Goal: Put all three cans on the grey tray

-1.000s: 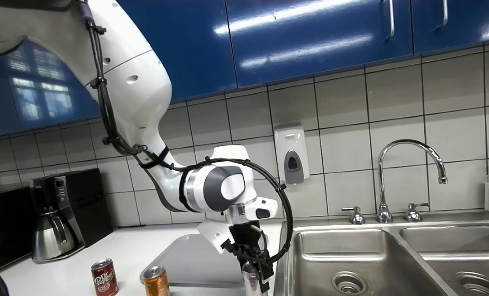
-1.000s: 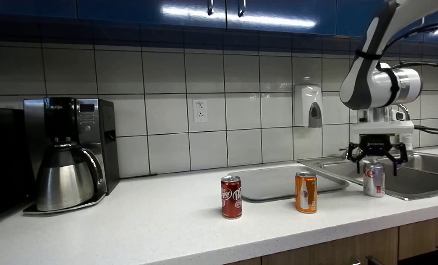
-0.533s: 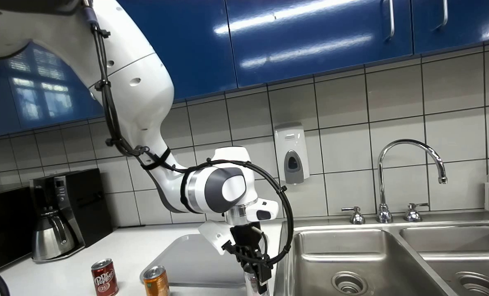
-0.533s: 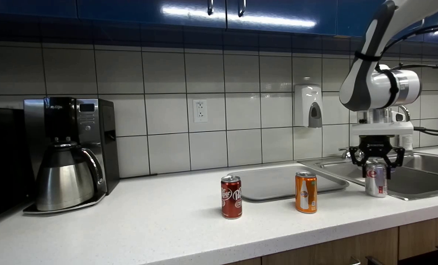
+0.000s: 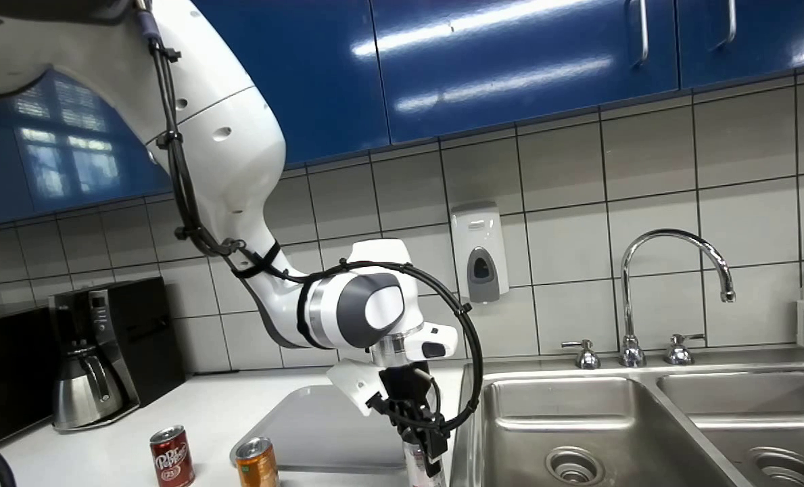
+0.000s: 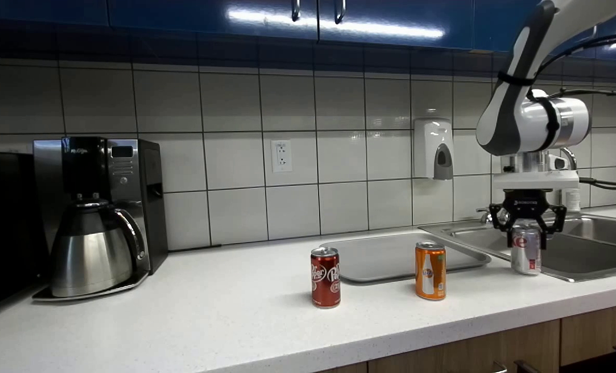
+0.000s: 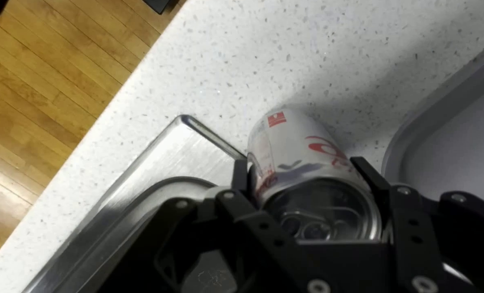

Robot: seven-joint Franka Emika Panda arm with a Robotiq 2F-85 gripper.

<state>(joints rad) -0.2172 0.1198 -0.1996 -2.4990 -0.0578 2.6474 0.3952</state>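
Drawn inward since a second ago, the end effector [image 6: 526,241] is now clamped on the silver can [image 6: 526,257], its fingers [image 7: 373,180] gripping the upper part from both sides, and the can itself is slightly shifted; whether its base touches the desk [image 6: 209,316], I cannot tell. In the wrist view the can is between a corner of the steel sink [image 7: 189,150] and the grey tray [image 6: 380,254], near both. The orange can [image 6: 430,272] stands upright on the desk in front of the tray in an exterior view, and the red can [image 6: 326,278] stands upright near the tray's corner, apart from the orange one. Well away, a coffee pot [image 6: 92,261] sits in its coffee maker [image 6: 155,223]
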